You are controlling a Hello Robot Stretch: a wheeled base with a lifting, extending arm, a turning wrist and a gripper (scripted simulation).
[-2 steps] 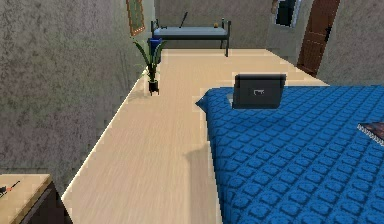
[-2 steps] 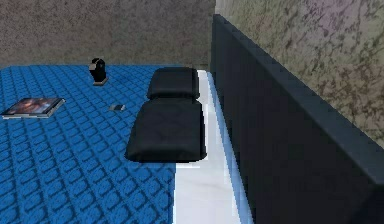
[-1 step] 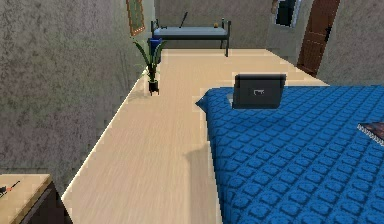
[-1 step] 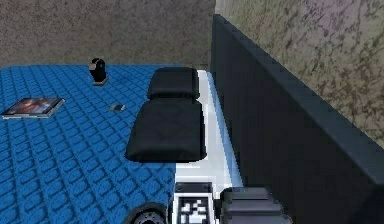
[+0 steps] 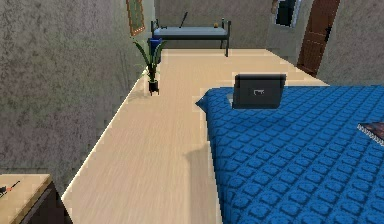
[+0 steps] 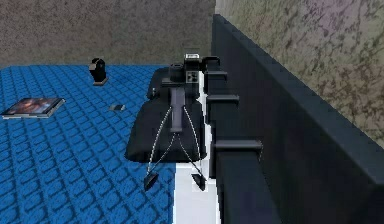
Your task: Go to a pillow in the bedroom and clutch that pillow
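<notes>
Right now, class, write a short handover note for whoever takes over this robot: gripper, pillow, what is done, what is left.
Gripper: at a dark pillow on the blue bed, by the headboard; cannot tell whether it holds anything.
Done: robot stands at the bed, arm out by the pillow.
Left: make sure of a hold on the pillow and lift it clear.

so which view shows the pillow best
The arm side view: the dark pillow lies on the blue bed beside the dark headboard, seen from above. The forward view takes in the bed's blue cover with a laptop on it.
</notes>
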